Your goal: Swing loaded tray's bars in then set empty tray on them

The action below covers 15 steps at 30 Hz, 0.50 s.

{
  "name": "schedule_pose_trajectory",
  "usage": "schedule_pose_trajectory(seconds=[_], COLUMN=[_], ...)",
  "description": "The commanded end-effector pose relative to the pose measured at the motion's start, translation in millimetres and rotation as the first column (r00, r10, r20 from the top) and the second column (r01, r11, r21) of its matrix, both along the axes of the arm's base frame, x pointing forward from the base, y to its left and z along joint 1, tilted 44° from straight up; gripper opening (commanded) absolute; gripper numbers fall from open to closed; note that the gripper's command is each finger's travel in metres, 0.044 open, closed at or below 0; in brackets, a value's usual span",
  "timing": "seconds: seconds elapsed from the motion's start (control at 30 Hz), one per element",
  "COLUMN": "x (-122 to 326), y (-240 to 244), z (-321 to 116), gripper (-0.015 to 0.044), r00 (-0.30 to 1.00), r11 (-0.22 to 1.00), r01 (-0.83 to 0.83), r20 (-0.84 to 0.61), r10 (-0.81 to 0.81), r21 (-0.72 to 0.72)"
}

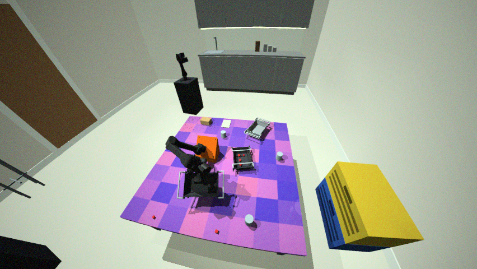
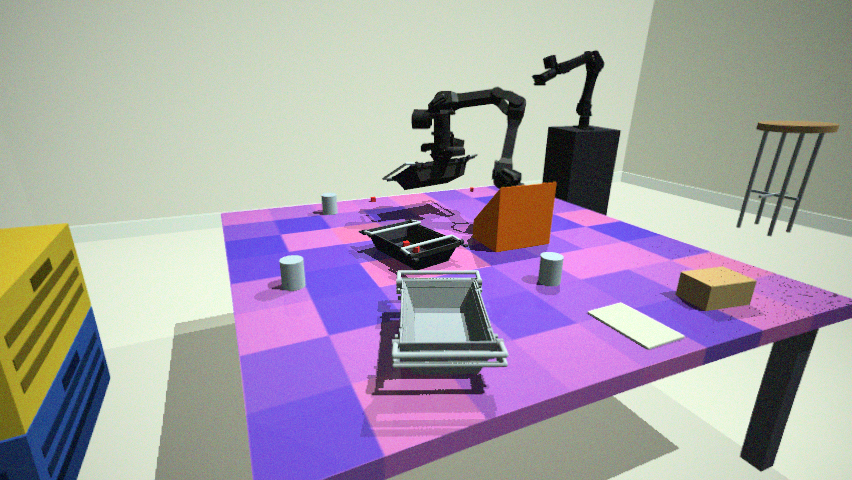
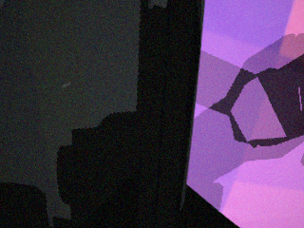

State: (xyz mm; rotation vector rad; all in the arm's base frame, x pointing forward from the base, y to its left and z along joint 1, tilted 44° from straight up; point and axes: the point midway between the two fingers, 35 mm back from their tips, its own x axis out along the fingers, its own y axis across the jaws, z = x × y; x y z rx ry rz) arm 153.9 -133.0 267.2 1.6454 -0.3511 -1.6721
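Pale room with grey kitchen units along the far wall, and a bench patterned in pink, purple and blue squares. Above the bench, under a bent black arm, a black empty tray, raised clear of the surface and tilted in the exterior view, with pale bars outside its two ends. Pincer clenched on this tray; exact grip hidden by dark parts. Beneath, a tray-shaped shadow on the squares, also visible at the right of the wrist view. Nearby on the bench, apart from the raised tray, the black loaded tray, holding small red blocks. Both of its pale bars, one and the other, lying across its top. Not yet on those bars: the empty tray. Near the arm, an orange wedge. Farther off, a light grey tray, a tan box and a white card. Elsewhere on the bench, three pale grey cylinders and two loose red blocks.
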Motion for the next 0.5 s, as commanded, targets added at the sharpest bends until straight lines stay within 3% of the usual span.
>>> schedule_pose_trajectory(seconds=[0.0, 0.47], x=[-4.0, -4.9], y=[10.5, 12.1], z=[21.3, 23.7], gripper=[0.0, 0.0], r00=[1.0, 1.0], r11=[1.0, 1.0], r01=[-0.004, -0.005], r20=[0.024, 0.024], r10=[0.005, 0.005], r21=[-0.024, -0.025])
